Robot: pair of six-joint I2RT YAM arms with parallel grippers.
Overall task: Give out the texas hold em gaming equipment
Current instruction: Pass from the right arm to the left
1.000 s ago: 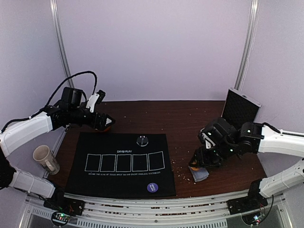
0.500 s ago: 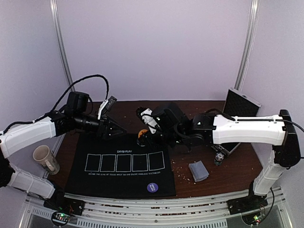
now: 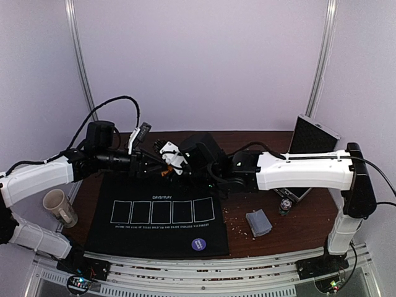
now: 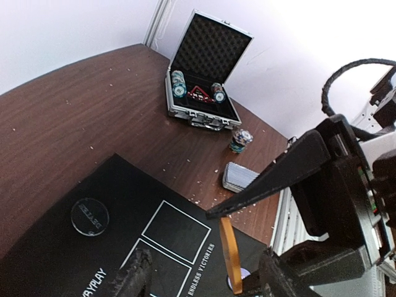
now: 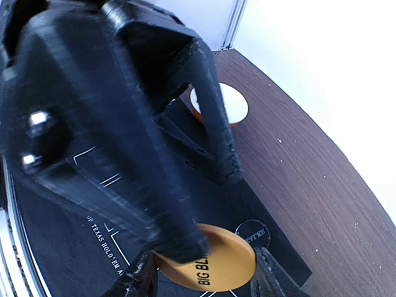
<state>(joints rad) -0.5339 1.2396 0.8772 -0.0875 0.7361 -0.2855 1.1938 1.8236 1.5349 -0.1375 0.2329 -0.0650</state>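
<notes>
Orange disc (image 5: 216,260) lettering: right wrist view only

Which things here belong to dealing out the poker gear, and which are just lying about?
Belong to the job: orange disc, deck, chip stack, purple chip, clear disc, mat, case.
Lying about: mug, bowl.

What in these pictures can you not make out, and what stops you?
Wording on the orange disc: right wrist view, left gripper covers part.
Count of chips in the case: left wrist view, too small.
Lettering on the clear disc: left wrist view, too small.
</notes>
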